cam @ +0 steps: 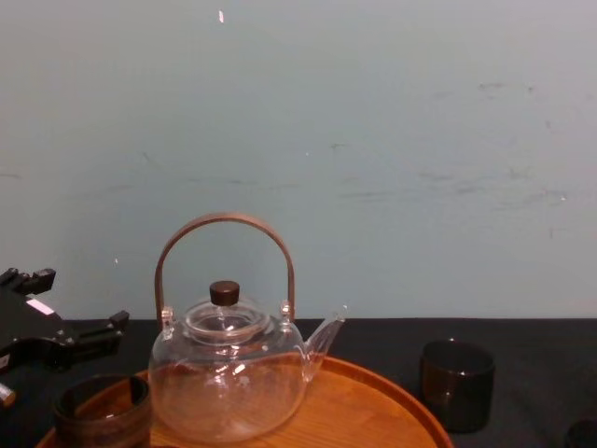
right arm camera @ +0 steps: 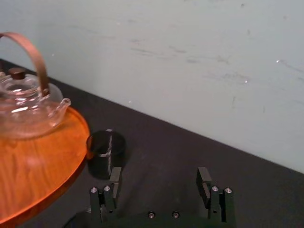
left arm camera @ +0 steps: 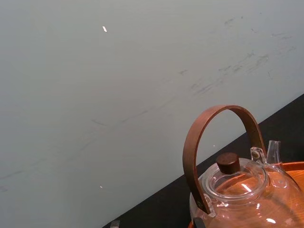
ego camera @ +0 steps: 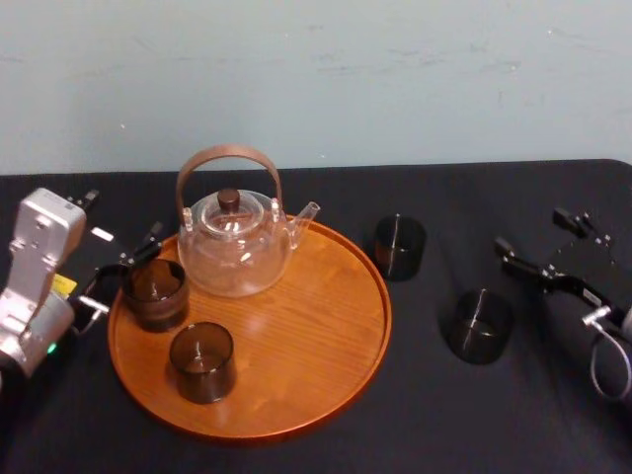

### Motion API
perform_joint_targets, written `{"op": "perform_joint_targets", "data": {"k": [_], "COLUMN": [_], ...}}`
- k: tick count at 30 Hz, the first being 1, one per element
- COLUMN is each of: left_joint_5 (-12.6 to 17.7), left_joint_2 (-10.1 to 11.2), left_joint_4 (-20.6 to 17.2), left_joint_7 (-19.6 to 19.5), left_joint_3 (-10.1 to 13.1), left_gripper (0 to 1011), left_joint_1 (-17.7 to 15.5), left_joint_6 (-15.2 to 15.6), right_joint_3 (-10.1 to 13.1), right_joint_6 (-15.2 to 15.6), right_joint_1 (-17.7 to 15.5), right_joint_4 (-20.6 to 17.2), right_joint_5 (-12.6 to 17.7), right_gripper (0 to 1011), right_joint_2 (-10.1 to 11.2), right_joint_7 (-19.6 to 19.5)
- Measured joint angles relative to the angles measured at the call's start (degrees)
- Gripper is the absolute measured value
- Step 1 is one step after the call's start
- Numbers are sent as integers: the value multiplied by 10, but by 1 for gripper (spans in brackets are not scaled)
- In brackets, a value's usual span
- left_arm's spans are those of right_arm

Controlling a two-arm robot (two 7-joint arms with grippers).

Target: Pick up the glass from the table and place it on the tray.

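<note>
left claw: (ego camera: 123,272) fingers spread, gripping nothing; at the tray's (ego camera: 326,375) left rim, right by the left glass (ego camera: 155,293). In the chest view it sits higher than that glass's rim; contact can't be told.
left glass: upright on the tray, at its left edge, just beside the teapot (ego camera: 235,247).
front glass: (ego camera: 202,361) upright on the tray, nearer the robot, apart from the left glass.
teapot: on the tray's far side, spout pointing right.
far glass: (ego camera: 400,247) on the table (ego camera: 444,415), just off the tray's right rim.
right glass: (ego camera: 477,326) on the table, between the tray and the right claw.
right claw: (ego camera: 528,229) fingers wide apart, nothing between them; over the table's right side, well away from the tray.
</note>
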Motion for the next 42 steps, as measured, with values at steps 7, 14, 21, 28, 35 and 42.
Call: {"op": "perform_joint_targets", "data": {"k": [7,14,21,28,35,42], "left_joint_5": [0,0,0,0,0,0], "left_joint_2": [0,0,0,0,0,0], "left_joint_4": [0,0,0,0,0,0], "left_joint_7": [0,0,0,0,0,0], "left_joint_3": [0,0,0,0,0,0], "left_gripper": [1001,1001,1001,1001,1001,1002], "left_joint_1": [0,0,0,0,0,0], "left_joint_6": [0,0,0,0,0,0], "right_joint_3": [25,48,68,75,71,62], "right_joint_6": [17,33,46,51,55,68], "right_joint_1": [-52,-98,-134,-150,-155,-147], "right_joint_4": [-39,-68,-88,-97,-97,-90], "right_joint_5": [10,13,13,8,-5,-15], "right_gripper": [1002,1002,1002,1002,1002,1002], "right_joint_2": [23,40,52,57,60,53], "right_joint_7": [12,18,29,41,67,84]}}
